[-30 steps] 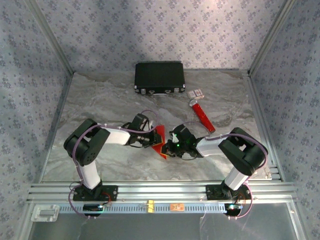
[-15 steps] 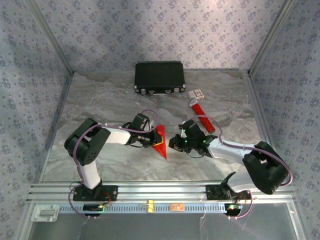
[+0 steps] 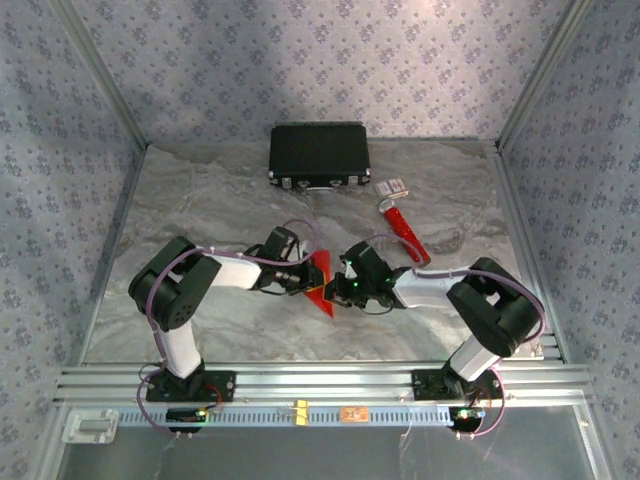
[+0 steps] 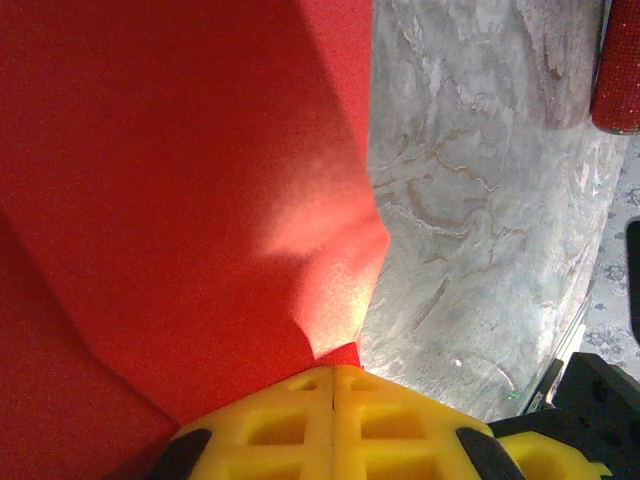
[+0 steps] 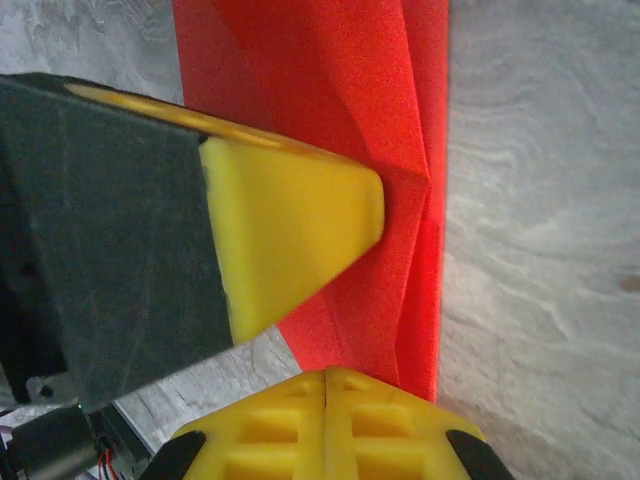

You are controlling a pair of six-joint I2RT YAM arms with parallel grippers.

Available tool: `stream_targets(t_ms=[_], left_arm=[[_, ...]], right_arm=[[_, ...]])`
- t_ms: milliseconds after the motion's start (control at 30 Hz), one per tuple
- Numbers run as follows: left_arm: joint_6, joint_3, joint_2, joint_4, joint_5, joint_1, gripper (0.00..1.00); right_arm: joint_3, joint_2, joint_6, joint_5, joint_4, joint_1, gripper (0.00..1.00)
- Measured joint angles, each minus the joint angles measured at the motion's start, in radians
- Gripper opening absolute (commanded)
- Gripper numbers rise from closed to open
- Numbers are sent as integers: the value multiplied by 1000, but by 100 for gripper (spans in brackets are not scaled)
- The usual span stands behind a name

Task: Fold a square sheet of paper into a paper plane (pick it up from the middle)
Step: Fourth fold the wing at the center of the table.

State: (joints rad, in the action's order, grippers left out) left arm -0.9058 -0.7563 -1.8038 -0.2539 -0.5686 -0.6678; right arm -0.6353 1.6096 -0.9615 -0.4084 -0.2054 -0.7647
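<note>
The square sheet of paper [image 3: 321,296] is folded into a slim pointed red shape with creases, much like a paper plane, and sits mid-table between both arms. My left gripper [image 3: 306,280] is shut on its left side. In the left wrist view the red paper [image 4: 180,180] spreads out from the closed yellow tips of that gripper [image 4: 333,370]. My right gripper [image 3: 336,292] is shut, with nothing between its fingers. In the right wrist view its closed tips [image 5: 327,373] touch the near end of the paper [image 5: 400,120], and a left finger [image 5: 290,230] lies across the fold.
A black case [image 3: 319,155] lies at the back of the marble table. A red tube with a white end [image 3: 403,228] and a small box [image 3: 392,187] lie at the back right. Patterned walls stand on three sides.
The right arm pulled away to the right, leaving the paper with the left gripper, then came back against the paper. The left arm has held still.
</note>
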Motion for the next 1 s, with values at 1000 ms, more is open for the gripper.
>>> stream_targets(t_ms=[1000], left_arm=[[-12,6,-7,-9,-37,13,3]], right_arm=[[194,-76,-127,61,-187,-117,1]])
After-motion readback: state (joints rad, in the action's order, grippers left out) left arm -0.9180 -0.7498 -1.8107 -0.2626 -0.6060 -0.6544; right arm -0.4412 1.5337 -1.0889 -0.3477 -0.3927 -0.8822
